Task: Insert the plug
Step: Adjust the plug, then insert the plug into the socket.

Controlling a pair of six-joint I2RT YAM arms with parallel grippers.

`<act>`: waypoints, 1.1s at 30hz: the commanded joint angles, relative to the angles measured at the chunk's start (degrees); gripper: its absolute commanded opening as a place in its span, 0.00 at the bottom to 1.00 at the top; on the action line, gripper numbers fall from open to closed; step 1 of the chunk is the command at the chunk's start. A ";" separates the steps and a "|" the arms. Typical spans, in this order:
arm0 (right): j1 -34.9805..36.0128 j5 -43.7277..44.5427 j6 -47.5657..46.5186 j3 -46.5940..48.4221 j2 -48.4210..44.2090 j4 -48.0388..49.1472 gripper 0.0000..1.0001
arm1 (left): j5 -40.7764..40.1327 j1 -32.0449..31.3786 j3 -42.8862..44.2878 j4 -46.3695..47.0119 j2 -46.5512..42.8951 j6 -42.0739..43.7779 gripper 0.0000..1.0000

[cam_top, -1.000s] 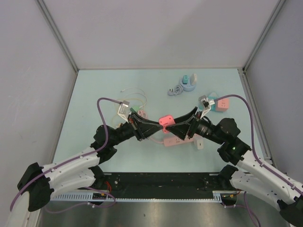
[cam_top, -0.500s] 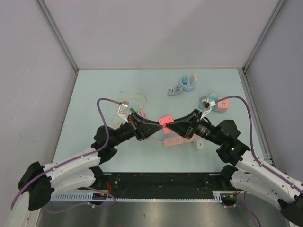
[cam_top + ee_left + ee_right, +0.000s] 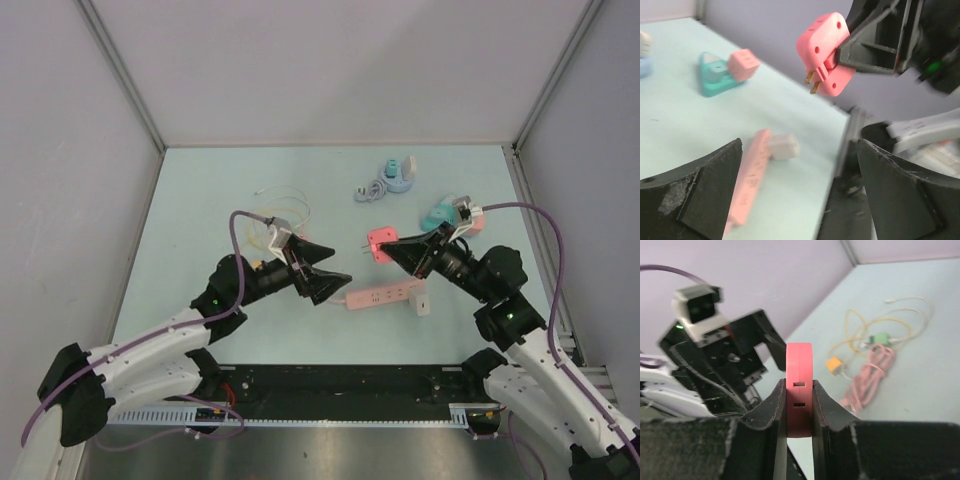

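A pink-red plug [image 3: 381, 243] with brass prongs hangs above the table, and my right gripper [image 3: 396, 251] is shut on it. The right wrist view shows the plug [image 3: 799, 390] pinched edge-on between both fingers, its side slots facing the camera. In the left wrist view the plug [image 3: 827, 55] sits high, prongs pointing down-left. My left gripper [image 3: 335, 268] stands open and empty a short way left of the plug, fingers wide apart [image 3: 800, 150]. A pink power strip [image 3: 385, 294] lies flat on the table below both grippers, also visible as the strip [image 3: 750, 185] between the left fingers.
A white cube adapter [image 3: 422, 303] rests at the strip's right end. A teal adapter [image 3: 437, 216] and pink cube [image 3: 472, 222] sit at the right. A blue holder [image 3: 398, 175] with grey cable [image 3: 370, 190] lies at the back. Loose yellow cables [image 3: 280, 210] lie left of centre.
The right gripper closed on the plug while the left gripper opened and let go. The left arm sank a little; the right arm carried the plug to the right.
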 commanded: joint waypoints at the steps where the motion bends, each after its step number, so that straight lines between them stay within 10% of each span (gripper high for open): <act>1: -8.85 -7.06 -4.63 2.47 -0.59 -10.08 0.00 | -0.84 -0.17 9.42 -16.83 4.32 22.52 1.00; 5: -11.86 -9.09 -7.54 3.71 0.03 -15.99 0.00 | -1.02 -0.88 13.49 -21.89 10.65 27.31 1.00; 18: -12.22 -14.10 10.81 0.91 -0.94 -3.37 0.00 | -1.80 -0.88 -0.75 33.44 12.06 -13.29 0.90; 33: -6.60 -10.33 15.40 -0.07 -3.14 1.94 0.00 | 1.27 -2.81 2.77 46.41 21.12 -29.04 0.70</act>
